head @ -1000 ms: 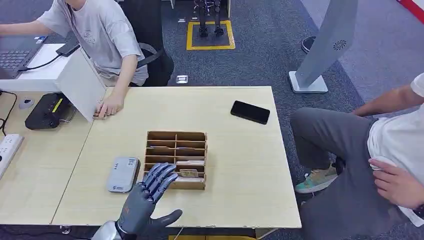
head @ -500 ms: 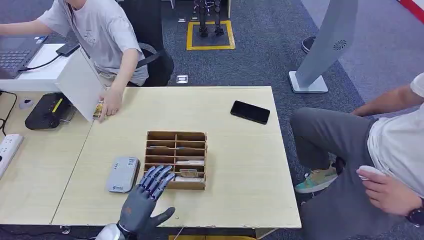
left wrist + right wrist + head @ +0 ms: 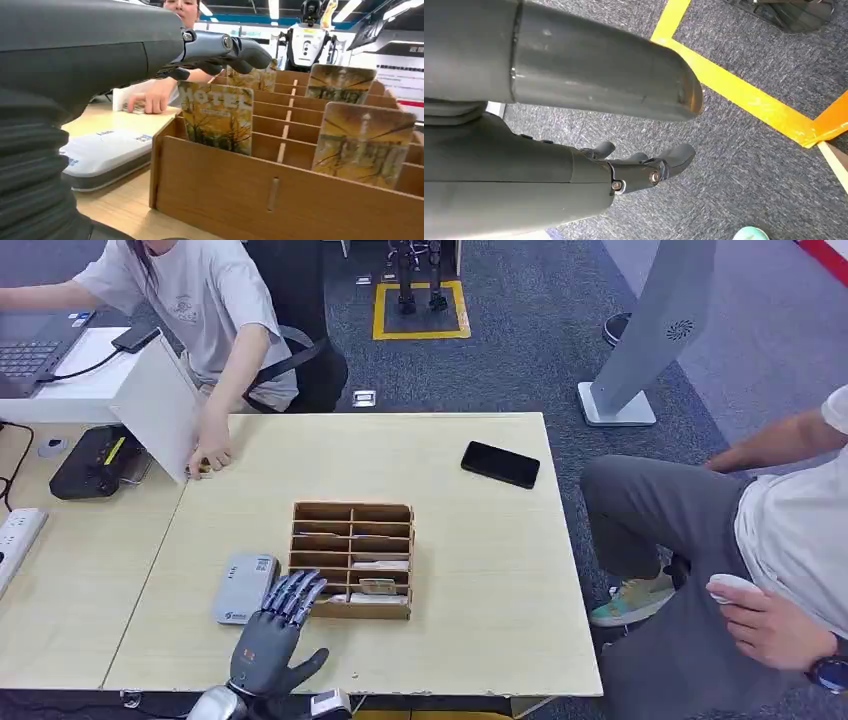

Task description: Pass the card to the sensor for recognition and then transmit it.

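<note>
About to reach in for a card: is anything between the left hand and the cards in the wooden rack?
Nothing visible does. The left hand hovers open at the rack's front-left corner, and the nearest card stands upright and exposed above the front wall.

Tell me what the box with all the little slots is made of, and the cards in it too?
The slotted box looks like thin brown wood or fibreboard, matte: flat panels with slots where the dividers lock in. The cards look like glossy printed plastic or stiff card, with a yellowish picture and the word HOTEL on one; which of the two I cannot tell.
</note>
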{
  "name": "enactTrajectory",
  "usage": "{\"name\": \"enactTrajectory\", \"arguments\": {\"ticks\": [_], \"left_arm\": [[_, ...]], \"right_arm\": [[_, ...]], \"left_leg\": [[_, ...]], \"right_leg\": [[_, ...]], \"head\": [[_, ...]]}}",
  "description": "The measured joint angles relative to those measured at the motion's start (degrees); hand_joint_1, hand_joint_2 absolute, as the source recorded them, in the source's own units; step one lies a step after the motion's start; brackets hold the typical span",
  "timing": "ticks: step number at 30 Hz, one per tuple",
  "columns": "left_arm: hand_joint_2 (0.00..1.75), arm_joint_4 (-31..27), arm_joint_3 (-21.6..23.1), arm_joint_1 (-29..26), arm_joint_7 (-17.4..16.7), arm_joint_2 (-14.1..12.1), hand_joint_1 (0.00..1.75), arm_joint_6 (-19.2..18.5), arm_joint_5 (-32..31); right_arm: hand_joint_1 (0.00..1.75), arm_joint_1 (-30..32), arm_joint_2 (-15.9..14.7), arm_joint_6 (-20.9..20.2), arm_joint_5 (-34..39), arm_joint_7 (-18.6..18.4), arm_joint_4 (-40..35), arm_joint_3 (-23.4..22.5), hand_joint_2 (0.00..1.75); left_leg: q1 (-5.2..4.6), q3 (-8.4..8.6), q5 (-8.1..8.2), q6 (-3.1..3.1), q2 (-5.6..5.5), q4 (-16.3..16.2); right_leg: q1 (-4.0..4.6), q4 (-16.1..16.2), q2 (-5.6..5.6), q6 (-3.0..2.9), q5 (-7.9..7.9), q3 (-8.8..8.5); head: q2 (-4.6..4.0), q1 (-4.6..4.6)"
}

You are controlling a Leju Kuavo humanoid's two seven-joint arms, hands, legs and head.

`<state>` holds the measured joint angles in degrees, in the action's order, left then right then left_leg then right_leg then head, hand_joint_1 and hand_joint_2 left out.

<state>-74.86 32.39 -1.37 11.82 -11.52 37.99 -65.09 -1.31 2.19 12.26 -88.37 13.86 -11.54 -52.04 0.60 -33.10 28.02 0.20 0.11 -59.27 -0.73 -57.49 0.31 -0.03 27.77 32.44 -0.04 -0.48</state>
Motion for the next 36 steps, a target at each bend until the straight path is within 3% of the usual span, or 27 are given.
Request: {"name": "enactTrajectory", "arguments": {"ticks": [10, 27, 36], "left_arm": [[1.75, 1.6, -3.0, 0.6, -1.5, 2.1, 0.0, 0.6, -1.1], [1.75, 2.2, -4.1, 0.6, -1.5, 3.1, 0.0, 0.8, -1.0], [1.75, 2.0, -5.7, 0.6, 0.8, 4.5, 0.0, 1.5, -1.4]], "right_arm": [[0.0, 0.0, 0.2, 0.1, 0.0, -0.3, 0.0, -0.5, 0.0], [0.0, 0.0, 0.3, 0.1, 0.0, -0.5, 0.0, -0.8, 0.0], [0.0, 0.0, 0.4, 0.0, -0.2, -0.5, 0.0, -0.9, 0.0]], "left_leg": [[0.0, 0.0, 0.0, 0.0, -0.01, 0.0], [0.0, 0.0, 0.0, 0.0, -0.01, 0.0], [0.0, 0.0, 0.0, 0.0, -0.01, 0.0]], "right_leg": [[0.0, 0.0, -0.01, 0.0, 0.0, -0.01], [0.0, 0.0, -0.01, 0.0, 0.0, 0.0], [0.0, 0.0, -0.01, 0.0, 0.0, 0.0]], "head": [[0.0, 0.02], [0.0, 0.02], [0.0, 0.02]]}}
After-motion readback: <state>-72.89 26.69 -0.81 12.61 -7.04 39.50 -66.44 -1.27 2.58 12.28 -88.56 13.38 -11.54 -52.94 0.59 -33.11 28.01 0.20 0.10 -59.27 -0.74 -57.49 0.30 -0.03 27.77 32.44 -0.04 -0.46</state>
